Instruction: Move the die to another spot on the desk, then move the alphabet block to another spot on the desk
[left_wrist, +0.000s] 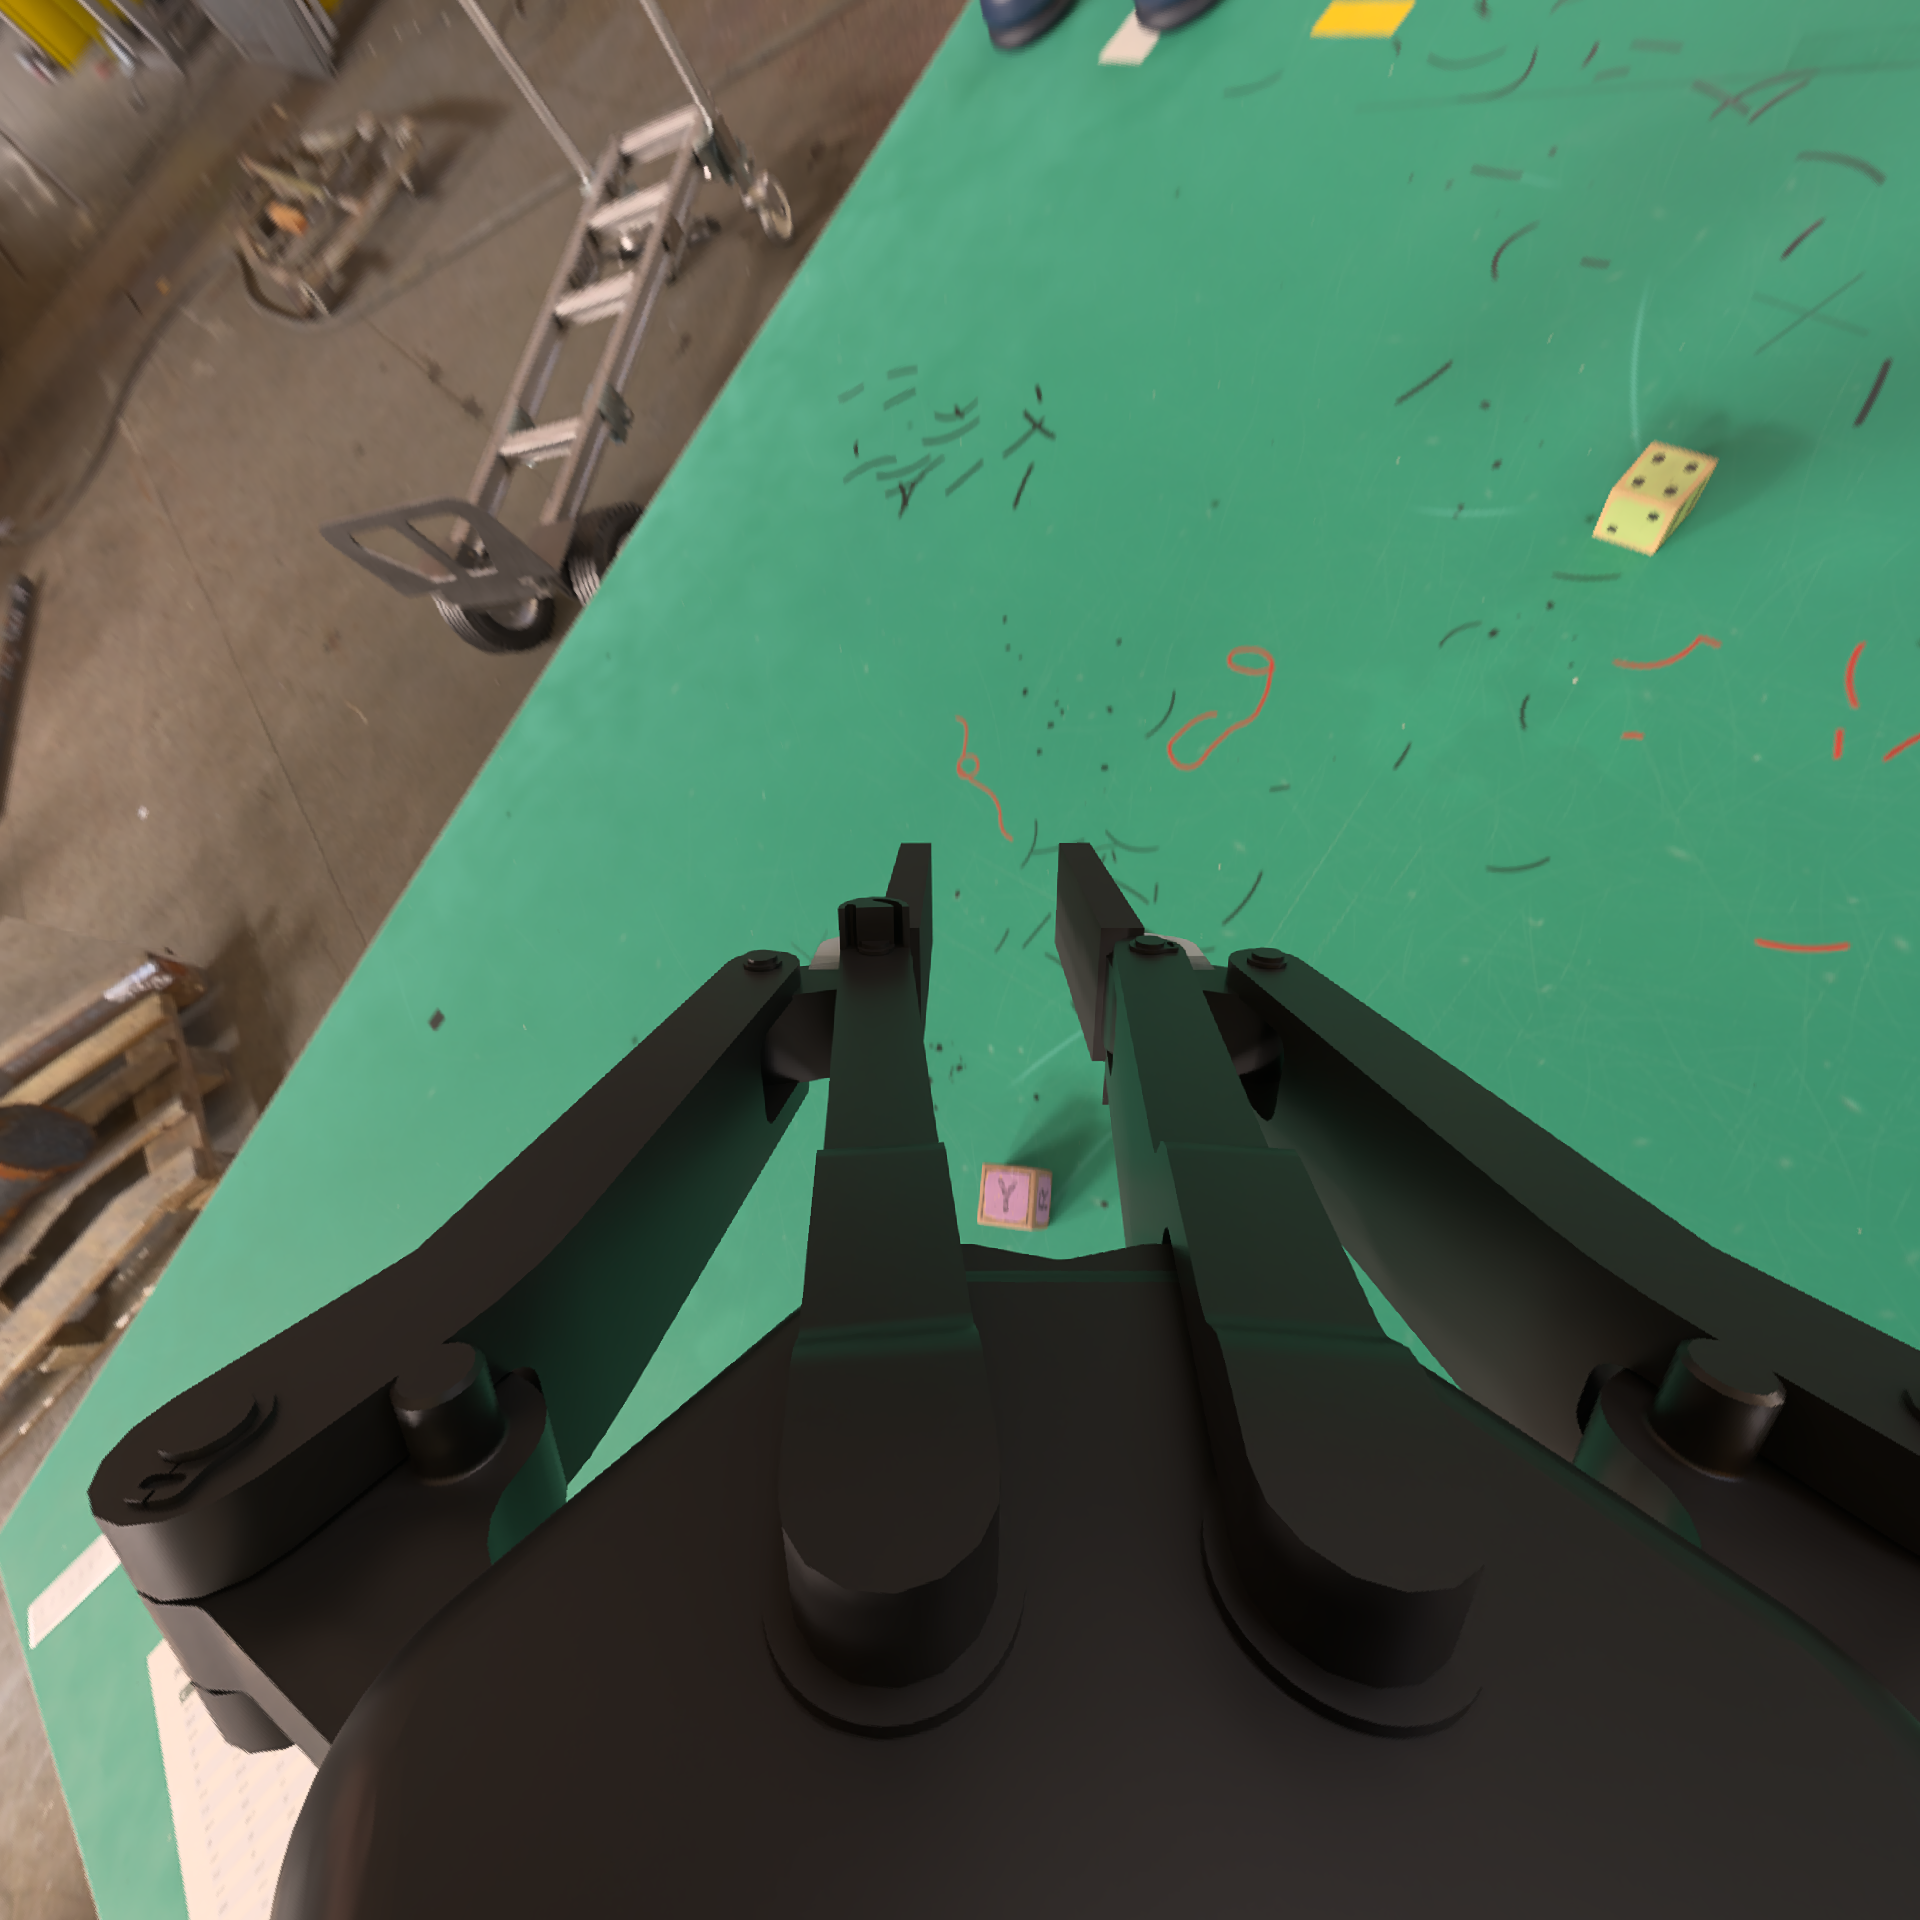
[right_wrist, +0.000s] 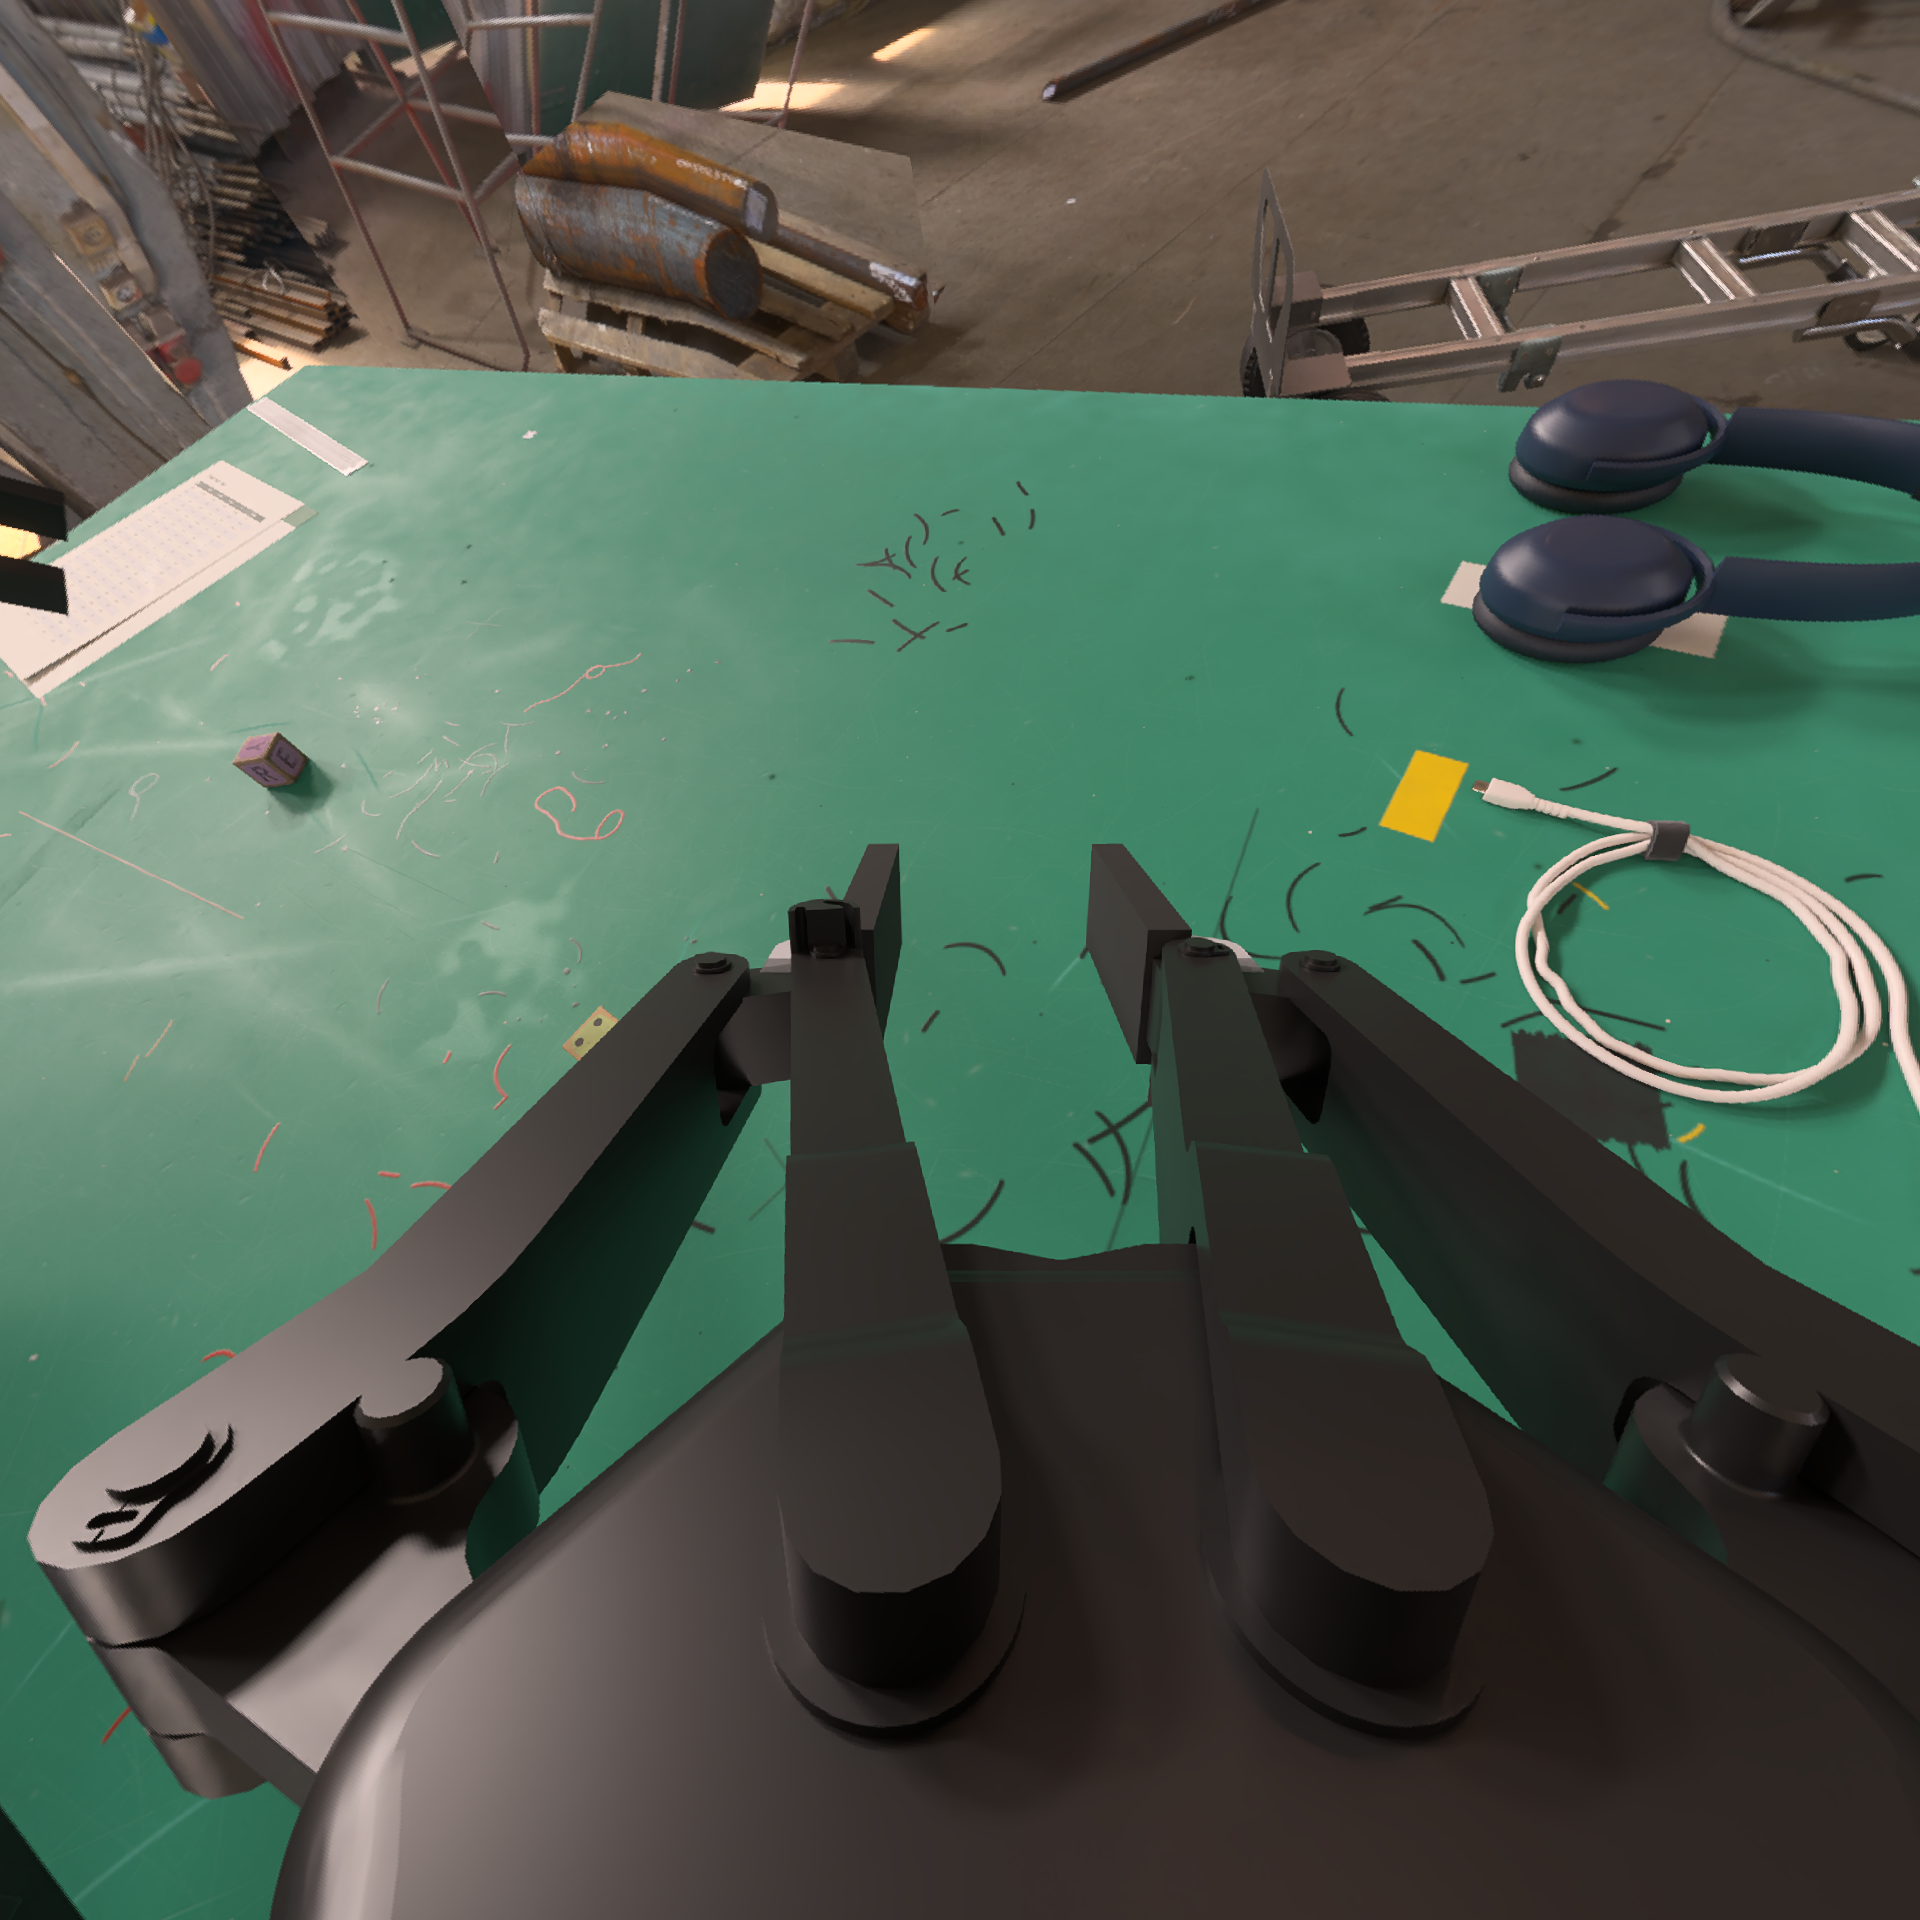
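Note:
In the left wrist view the yellow die (left_wrist: 1654, 499) lies on the green desk (left_wrist: 1299, 312) far ahead to the right. The pink-faced alphabet block (left_wrist: 1013, 1197) lies below my left gripper (left_wrist: 994, 883), seen between the finger links. That gripper is open with a narrow gap and holds nothing. In the right wrist view my right gripper (right_wrist: 992, 883) is open and empty above the desk (right_wrist: 727, 499). The alphabet block (right_wrist: 270, 761) lies far to its left. The die (right_wrist: 590, 1032) peeks out beside the left finger link, mostly hidden.
Navy headphones (right_wrist: 1600, 582) and a coiled white cable (right_wrist: 1704, 956) lie at the right, with yellow tape (right_wrist: 1423, 795) between them. White paper (right_wrist: 156, 551) lies at the far left corner. A hand truck (left_wrist: 520, 416) stands on the floor beyond the desk edge.

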